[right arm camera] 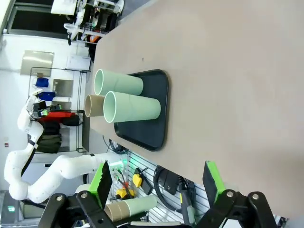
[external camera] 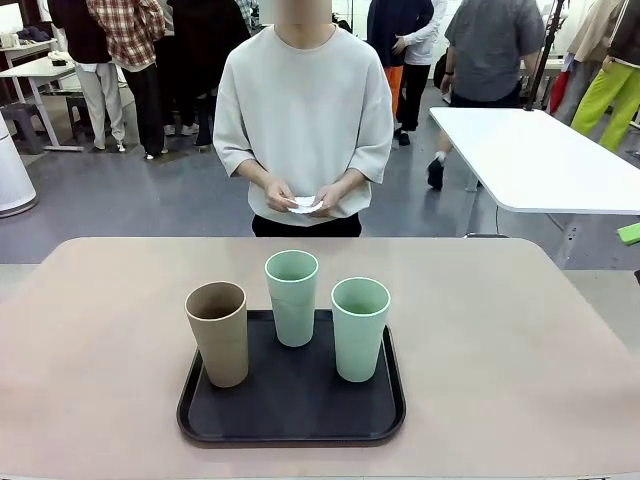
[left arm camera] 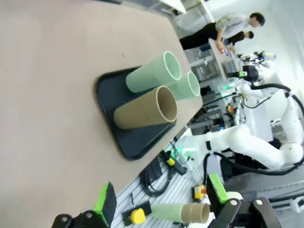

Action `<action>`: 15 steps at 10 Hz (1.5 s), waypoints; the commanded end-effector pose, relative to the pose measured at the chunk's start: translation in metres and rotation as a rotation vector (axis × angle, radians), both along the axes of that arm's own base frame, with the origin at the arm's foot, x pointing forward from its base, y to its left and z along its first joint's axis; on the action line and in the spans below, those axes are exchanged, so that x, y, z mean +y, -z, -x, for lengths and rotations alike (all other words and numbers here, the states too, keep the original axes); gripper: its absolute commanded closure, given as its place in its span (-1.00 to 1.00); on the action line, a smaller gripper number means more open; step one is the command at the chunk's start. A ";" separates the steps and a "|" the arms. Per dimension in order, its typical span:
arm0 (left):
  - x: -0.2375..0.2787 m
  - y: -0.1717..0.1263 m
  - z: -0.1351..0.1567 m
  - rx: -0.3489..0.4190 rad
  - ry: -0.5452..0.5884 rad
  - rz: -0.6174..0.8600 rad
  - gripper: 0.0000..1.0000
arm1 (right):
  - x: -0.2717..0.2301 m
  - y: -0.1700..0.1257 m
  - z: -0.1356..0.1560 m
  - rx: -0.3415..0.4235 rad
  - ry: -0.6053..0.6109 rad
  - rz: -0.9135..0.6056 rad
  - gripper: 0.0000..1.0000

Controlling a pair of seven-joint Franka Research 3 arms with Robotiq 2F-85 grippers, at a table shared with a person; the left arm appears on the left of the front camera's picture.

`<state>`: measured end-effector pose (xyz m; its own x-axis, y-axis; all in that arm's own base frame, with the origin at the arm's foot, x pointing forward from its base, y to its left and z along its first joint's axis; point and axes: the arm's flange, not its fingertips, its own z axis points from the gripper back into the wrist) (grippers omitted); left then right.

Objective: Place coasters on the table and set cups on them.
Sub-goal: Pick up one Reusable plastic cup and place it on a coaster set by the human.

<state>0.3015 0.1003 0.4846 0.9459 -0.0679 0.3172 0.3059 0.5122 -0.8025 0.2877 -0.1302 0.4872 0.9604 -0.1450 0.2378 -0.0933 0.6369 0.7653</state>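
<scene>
Standing cups (external camera: 292,297) on tray (external camera: 290,418) by front edge of table (external camera: 500,340), bare surface around, both end effectors (left arm camera: 160,189) (right arm camera: 158,172) released.

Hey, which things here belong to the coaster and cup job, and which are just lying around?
Job: tan-brown tapered tumbler; two pale green tapered tumblers; small white coasters in the person's hands; beige-pink matte tabletop.
Lying about: black rectangular tray under the tumblers; white table behind; nested green and tan cups lying below the table edge.
</scene>
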 end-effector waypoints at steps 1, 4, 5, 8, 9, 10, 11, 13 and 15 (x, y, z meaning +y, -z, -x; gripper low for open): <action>-0.006 -0.001 0.009 0.018 -0.045 0.006 -1.00 | -0.005 0.007 0.008 -0.015 -0.028 -0.013 -1.00; -0.010 -0.002 0.009 0.012 -0.077 0.023 -1.00 | -0.006 0.004 0.010 -0.025 -0.025 -0.028 -1.00; -0.012 -0.002 0.008 0.016 -0.082 0.021 -1.00 | -0.002 0.004 0.006 -0.018 -0.030 -0.014 -1.00; -0.003 -0.002 0.006 0.020 -0.040 0.009 -1.00 | -0.005 0.001 0.007 -0.005 -0.013 -0.008 -1.00; -0.003 -0.002 0.006 0.020 -0.040 0.009 -1.00 | -0.005 0.001 0.007 -0.005 -0.013 -0.008 -1.00; -0.003 -0.002 0.006 0.020 -0.040 0.009 -1.00 | -0.005 0.001 0.007 -0.005 -0.013 -0.008 -1.00; -0.003 -0.002 0.006 0.020 -0.040 0.009 -1.00 | -0.005 0.001 0.007 -0.005 -0.013 -0.008 -1.00; -0.003 -0.002 0.006 0.020 -0.040 0.009 -1.00 | -0.005 0.001 0.007 -0.005 -0.013 -0.008 -1.00; -0.003 -0.002 0.006 0.020 -0.040 0.009 -1.00 | -0.005 0.001 0.007 -0.005 -0.013 -0.008 -1.00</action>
<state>0.2957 0.0941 0.4863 0.9555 -0.0303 0.2933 0.2655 0.5211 -0.8111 0.2806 -0.1341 0.4868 0.9609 -0.1321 0.2433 -0.1040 0.6423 0.7594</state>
